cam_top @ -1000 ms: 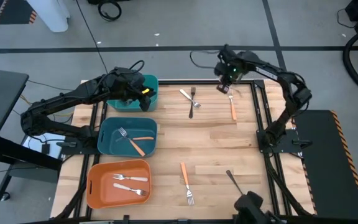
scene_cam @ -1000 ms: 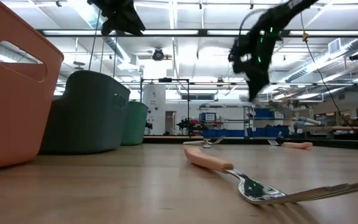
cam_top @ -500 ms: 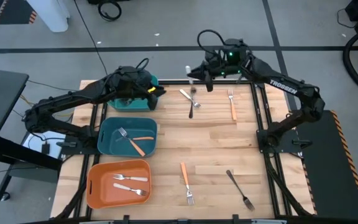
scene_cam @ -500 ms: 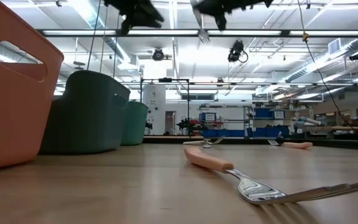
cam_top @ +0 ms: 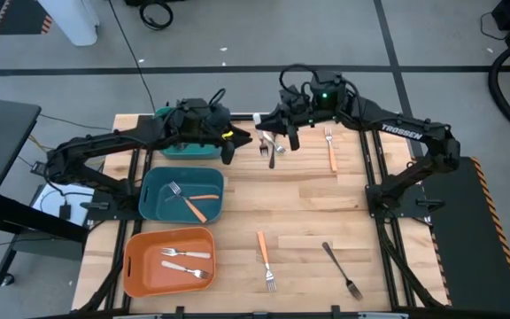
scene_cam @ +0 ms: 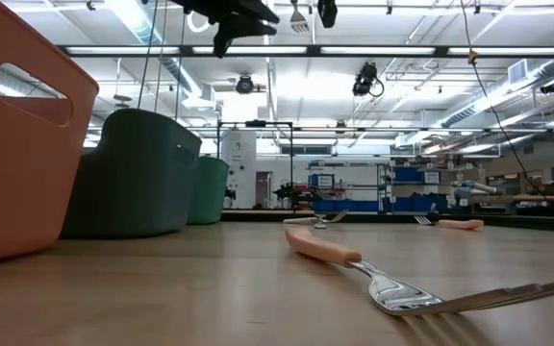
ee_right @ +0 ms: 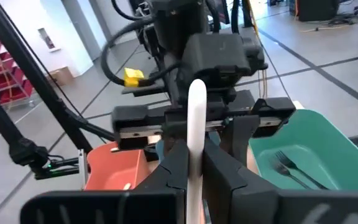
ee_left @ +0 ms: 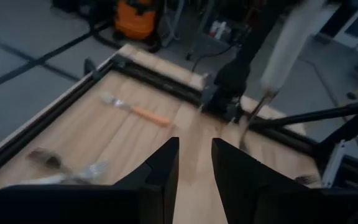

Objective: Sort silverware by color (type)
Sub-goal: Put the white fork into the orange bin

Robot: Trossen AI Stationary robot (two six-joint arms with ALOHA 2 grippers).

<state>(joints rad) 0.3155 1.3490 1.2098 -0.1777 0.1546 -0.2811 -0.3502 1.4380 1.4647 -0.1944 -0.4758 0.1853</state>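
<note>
Gripping a cream-handled fork (ee_right: pixel 196 118) upright, the right end effector (cam_top: pixel 288 135) hangs above the far middle of the bench (cam_top: pixel 308 195). The left end effector (cam_top: pixel 227 146) faces it close by, fingers parted and empty. This looks like a handover; next the left must clamp the handle before the right lets go, then carry it to the orange bin (cam_top: pixel 135 266).

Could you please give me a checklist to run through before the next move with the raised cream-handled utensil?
1. Right claw clamped on the cream-handled utensil: ok.
2. Left claw open: ok.
3. Claws face each other without touching: ok.
4. Orange bin holds matching cream-handled forks and has room: ok.
5. Table below clear: not ok, two forks lie there.
</note>
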